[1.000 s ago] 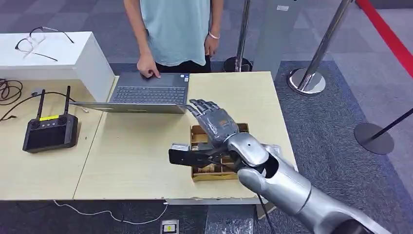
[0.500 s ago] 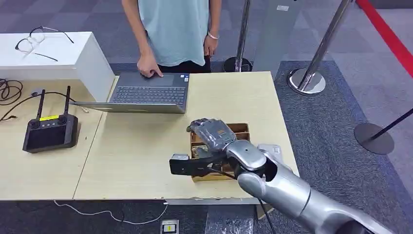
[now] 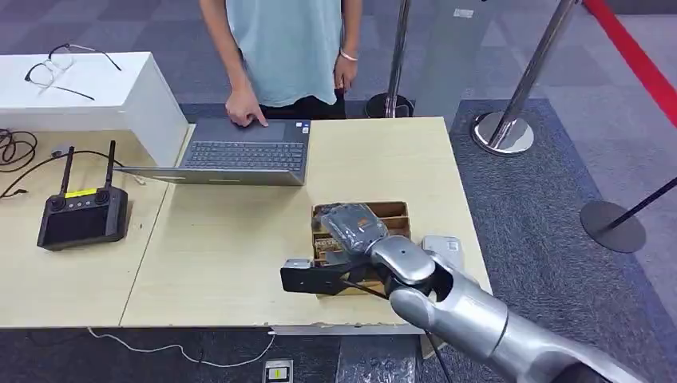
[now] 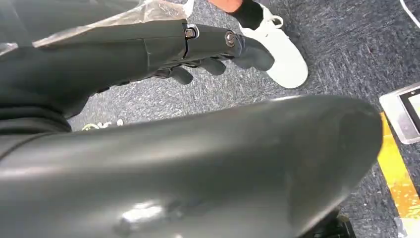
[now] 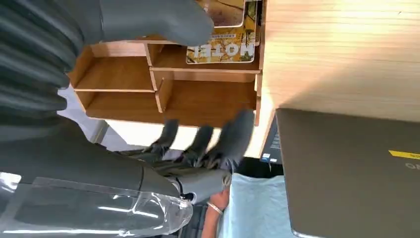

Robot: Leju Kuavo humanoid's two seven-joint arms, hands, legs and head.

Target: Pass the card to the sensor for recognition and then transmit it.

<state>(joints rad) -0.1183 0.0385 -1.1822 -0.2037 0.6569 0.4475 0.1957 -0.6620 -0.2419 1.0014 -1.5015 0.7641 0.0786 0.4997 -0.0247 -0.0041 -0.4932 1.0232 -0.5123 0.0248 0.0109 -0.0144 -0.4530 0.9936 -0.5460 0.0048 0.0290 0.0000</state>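
A wooden compartment box (image 3: 397, 210) stands on the table near its right front corner. In the right wrist view the box (image 5: 198, 101) holds a yellow printed card (image 5: 225, 49) in one compartment, with a second card (image 5: 225, 12) beside it. My right hand (image 3: 355, 223) hovers palm-down over the box, holding nothing. Its thumb (image 5: 153, 20) is above the cards and its fingers (image 5: 208, 144) hang spread past the box's far wall. A flat grey device (image 3: 443, 247) lies just right of the box. My left hand (image 4: 208, 49) hangs over the carpet with nothing in it.
An open laptop (image 3: 239, 152) lies at the table's far side, with a person (image 3: 287, 48) standing behind it and a finger on its touchpad. A black remote controller (image 3: 80, 215) sits on the left table. Stanchion bases (image 3: 503, 132) stand on the right.
My right hand has come down from beside the laptop's front edge onto the box. Its fingers have tipped downward over the compartments.
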